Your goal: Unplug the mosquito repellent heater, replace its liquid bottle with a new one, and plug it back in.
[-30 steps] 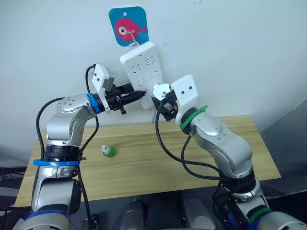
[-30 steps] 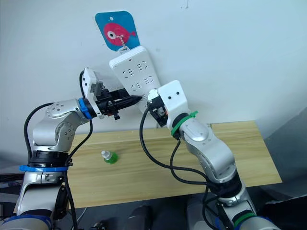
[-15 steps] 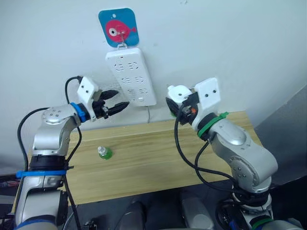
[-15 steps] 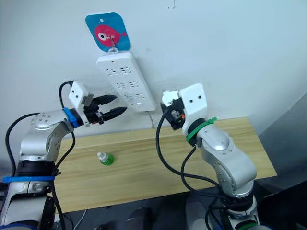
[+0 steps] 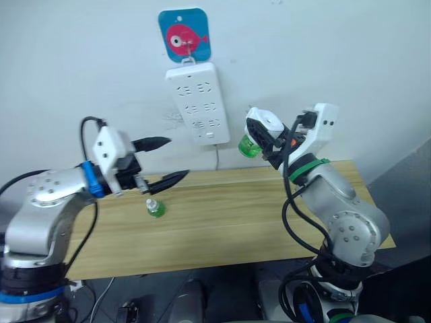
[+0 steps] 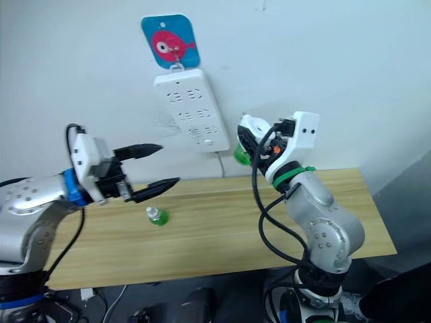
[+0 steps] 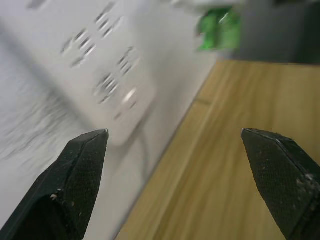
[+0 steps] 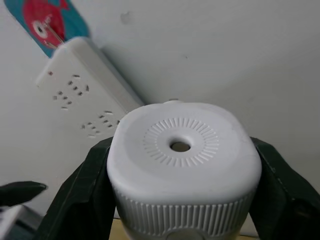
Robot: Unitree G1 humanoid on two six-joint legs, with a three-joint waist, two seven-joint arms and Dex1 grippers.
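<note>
Head views: right gripper point(image 5: 261, 134) is holding the mosquito repellent heater point(image 5: 264, 124) up in the air, right of the power strip point(image 5: 198, 102) and clear of it, above the far edge of the counter point(image 5: 236, 222). Jaws are clamping the white body; its green liquid bottle point(image 5: 250, 146) is hanging off the lower left end. Power strip is hanging on the wall from a hook on the blue fish sticker point(image 5: 184, 36), cord dropping behind the counter. Left gripper point(image 5: 165, 160) is hovering over the left part of the counter, jaws spread wide, gripping nothing. A spare green bottle point(image 5: 155, 208) is standing upright on the counter, just below the lower finger, not touching it.

Left wrist view: both fingertips point(image 7: 82, 160) are sitting far apart, with bare counter point(image 7: 240, 200) and the power strip point(image 7: 105, 75) between them. Heater's green bottle point(image 7: 219, 30) is showing blurred at the top, a little right of centre.

Right wrist view: heater point(image 8: 182, 162) is sitting squarely between the two black fingers point(image 8: 87, 185), vent hole facing the camera, both jaws pressing on its sides. Power strip point(image 8: 85, 100) and fish sticker point(image 8: 45, 22) are on the wall behind.
</note>
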